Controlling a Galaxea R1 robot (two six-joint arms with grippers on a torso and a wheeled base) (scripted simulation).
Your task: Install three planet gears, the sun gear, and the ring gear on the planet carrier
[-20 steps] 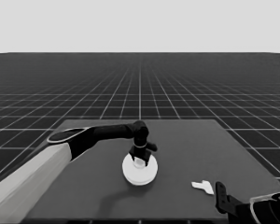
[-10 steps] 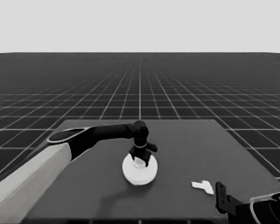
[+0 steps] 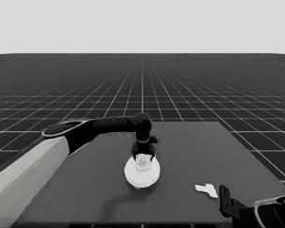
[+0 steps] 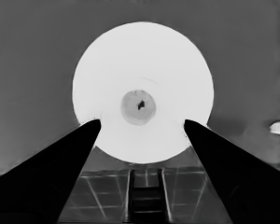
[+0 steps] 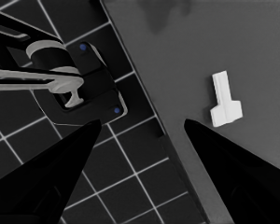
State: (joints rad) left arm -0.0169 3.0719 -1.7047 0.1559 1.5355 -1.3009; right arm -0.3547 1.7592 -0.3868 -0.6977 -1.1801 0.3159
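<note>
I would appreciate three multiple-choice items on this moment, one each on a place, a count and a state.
1. Where is the left gripper?
A. Over the larger round part
B. At the table's right end
C. Off the table

2. How many separate white things show on the table in the head view?
A. Seven
B. Two
C. Four

3. How do the left gripper's fingers stand?
A. Closed on a gear
B. Closed on nothing
C. Apart

Answers: 1 A, the left wrist view looks straight down on it; 2 B, only the round part and the thin white piece; 3 C, the disc shows between them.
</note>
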